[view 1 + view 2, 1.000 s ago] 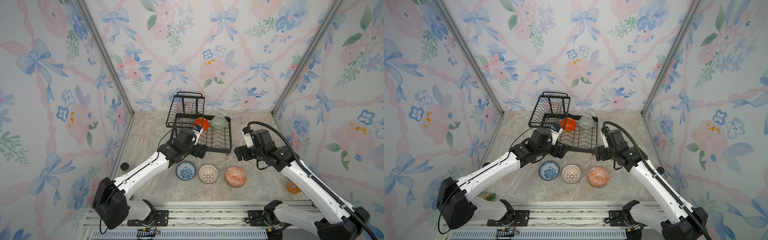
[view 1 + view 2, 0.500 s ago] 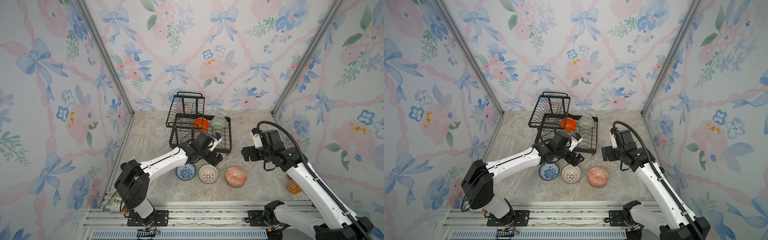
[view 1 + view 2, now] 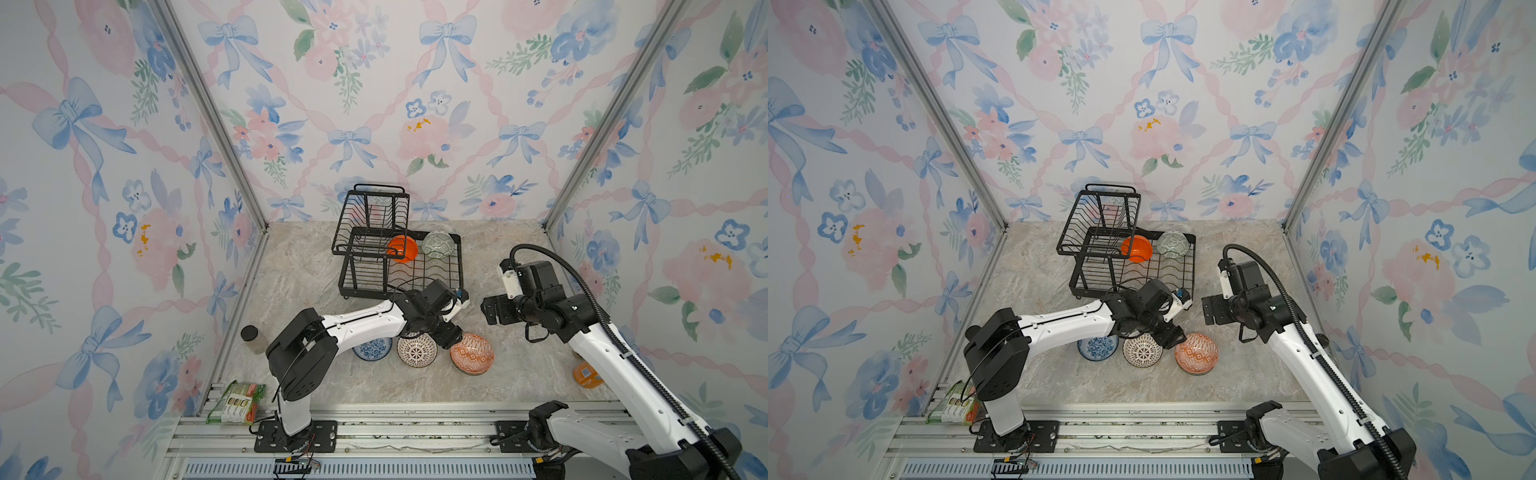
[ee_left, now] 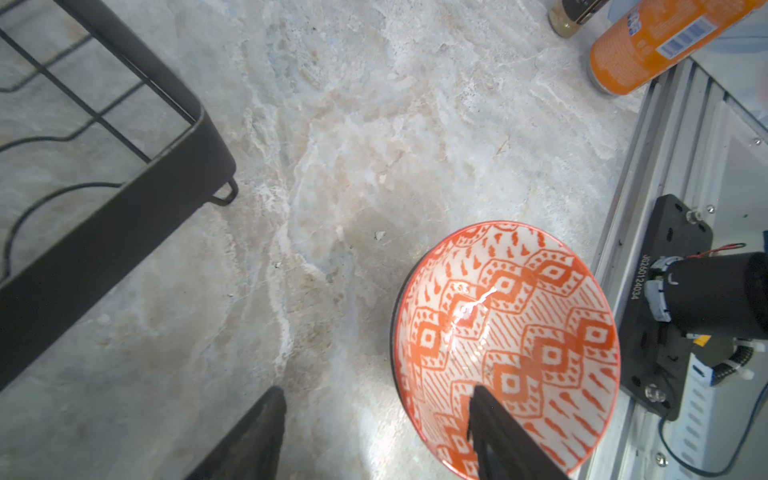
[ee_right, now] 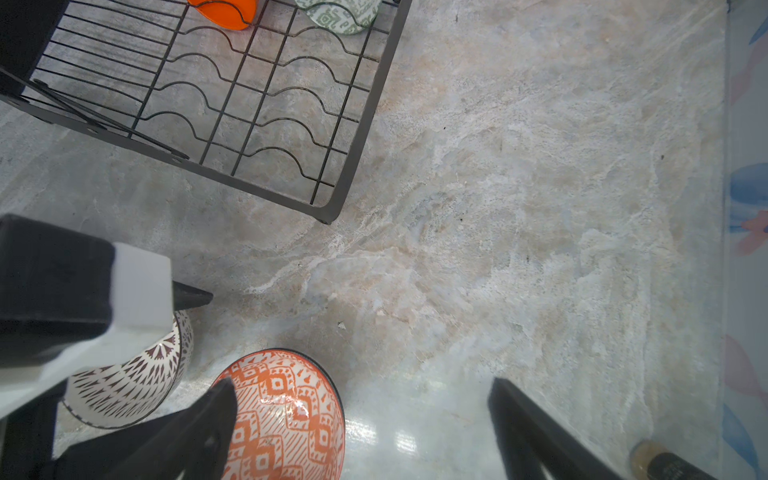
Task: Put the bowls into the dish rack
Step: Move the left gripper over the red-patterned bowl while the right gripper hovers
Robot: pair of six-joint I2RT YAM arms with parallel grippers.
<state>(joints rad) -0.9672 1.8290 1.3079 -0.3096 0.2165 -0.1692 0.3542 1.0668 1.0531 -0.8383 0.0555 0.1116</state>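
Left hand (image 4: 377, 390) half-wide, straddling the rim of the orange-white bowl (image 4: 507, 332): one finger (image 4: 498, 428) inside, the other outside, rim not pinched yet. The bowl is on the counter (image 4: 374, 145), lower centre in both top views, just beside the lattice bowl (image 3: 417, 350). Best move, I'd say: seat deep, pinch the wall squarely, lift straight up so the neighbour isn't knocked, then go to free slots in the dish rack (image 3: 365, 274), centre frame. Right hand (image 3: 494, 309) wide, empty, best held clear.
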